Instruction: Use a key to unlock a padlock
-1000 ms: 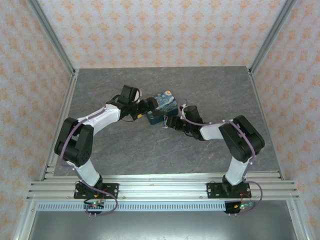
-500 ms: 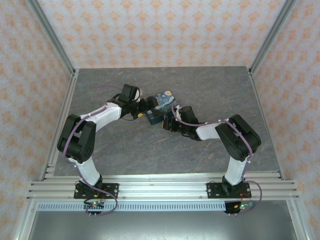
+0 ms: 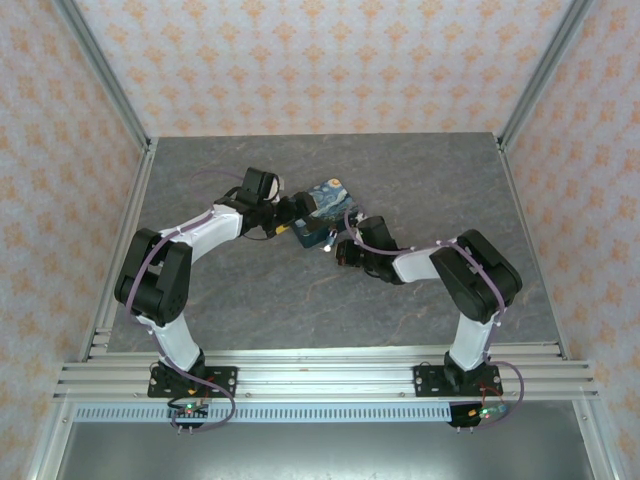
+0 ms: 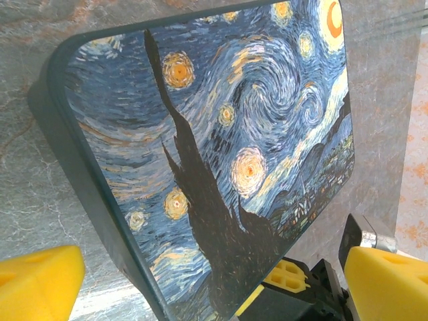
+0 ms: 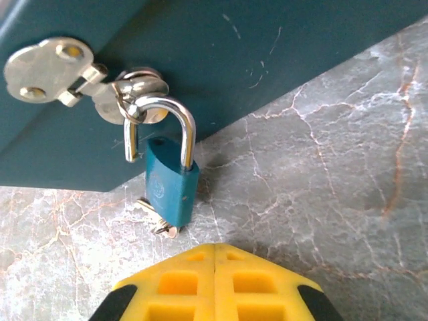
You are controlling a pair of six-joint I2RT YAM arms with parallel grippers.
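The desk (image 3: 450, 180) is a grey, veined slab. Both arms reach inward over it and meet near its middle. The left arm (image 3: 200, 235) comes from the near-left corner and the right arm (image 3: 455, 265) from the near-right corner.

The box (image 3: 328, 205) lies midway between the left and right edges of the desk, slightly nearer the far edge. Its lid carries a dark-blue swirl pattern with yellow discs.

The left pincer (image 4: 212, 281) stands apart. One yellow finger (image 4: 37, 281) is on each side of the near corner of the box, and bare desk shows between the left-hand finger and the box wall.

The right pincer (image 5: 214, 264) is together, the two yellow tips meeting along a single seam with nothing visible between them. It is low over the desk, pointed at the dark side wall of the box, just beside the padlock.

The padlock (image 5: 170, 187) is a blue body that hangs tilted against the box wall. Its lower end is at the desk surface.

The shackle (image 5: 164, 110) is open, one leg in the body and the other leg's end free beside it, and passes through a metal loop (image 5: 140, 87) on the box wall, beside a flat metal latch plate (image 5: 47, 67).

The key (image 5: 159, 219) shows as a pale metal piece projecting from the underside of the padlock, touching it and apart from the right pincer tips.
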